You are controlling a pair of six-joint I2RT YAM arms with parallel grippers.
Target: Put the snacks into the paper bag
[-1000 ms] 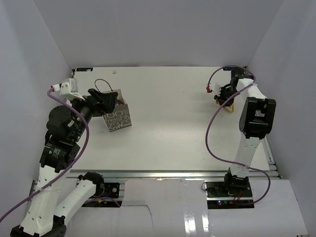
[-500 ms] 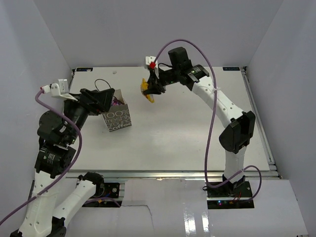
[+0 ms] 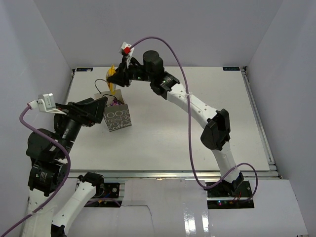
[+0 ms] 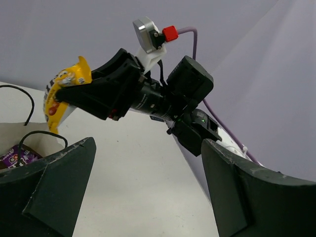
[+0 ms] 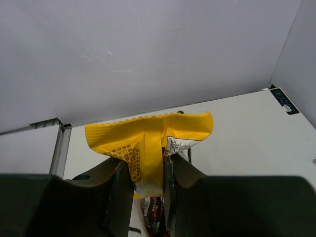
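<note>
White tabletop [image 3: 173, 128], paper bag [image 3: 118, 120] near the far-left corner, purple packet [image 4: 15, 159] already inside. Your right claw [image 3: 120, 78] pinches the yellow snack [image 5: 148, 143] above the bag's mouth. Left claw [image 4: 148, 163] is spread, empty. Looks like the last drop.
</note>
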